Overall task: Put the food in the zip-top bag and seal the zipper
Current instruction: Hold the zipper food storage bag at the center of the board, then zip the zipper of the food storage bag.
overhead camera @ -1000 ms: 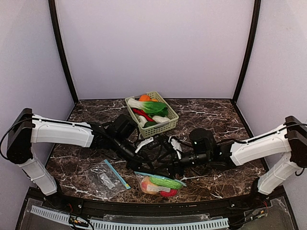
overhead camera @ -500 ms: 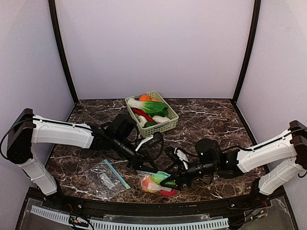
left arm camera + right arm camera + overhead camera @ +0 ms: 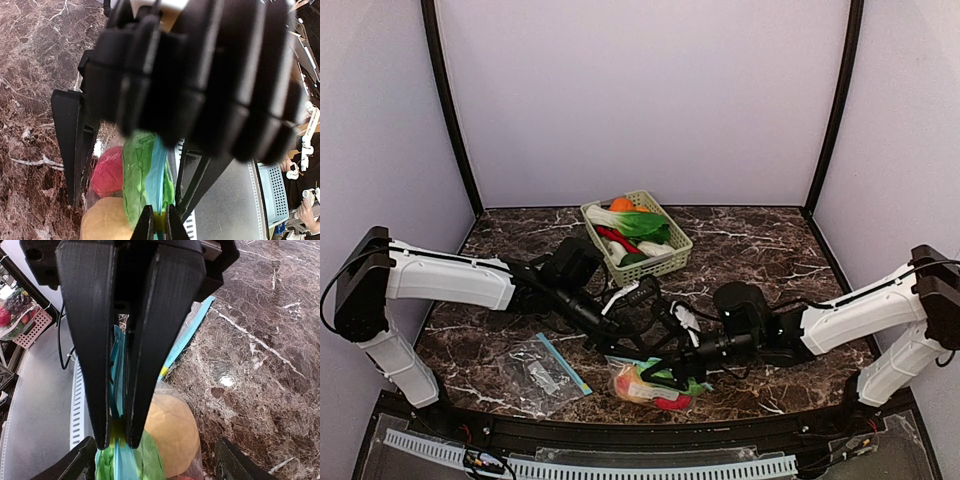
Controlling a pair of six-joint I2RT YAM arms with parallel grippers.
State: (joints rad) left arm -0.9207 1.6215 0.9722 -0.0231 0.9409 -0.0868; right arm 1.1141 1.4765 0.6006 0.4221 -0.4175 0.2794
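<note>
Dark marble tabletop (image 3: 770,250), lilac walls (image 3: 640,100), and at the middle of the near edge the zip-top bag (image 3: 660,392) lies with its long axis along that edge, zipper strip (image 3: 156,170) rearward, peach (image 3: 167,432) and green pieces inside. Now the left gripper is clamped on the strip, the right gripper spread wide, straddling the bag. More food (image 3: 638,224) crowds the basket (image 3: 677,252) by the rear edge; a spare bag (image 3: 535,368) lies leftward

your zip-top bag (image 3: 650,386), blue zipper strip (image 3: 156,175) pinched in the left jaws, holds a peach (image 3: 170,432), red apple (image 3: 107,170) and leafy greens (image 3: 135,172) just below the spread right jaws.
</note>
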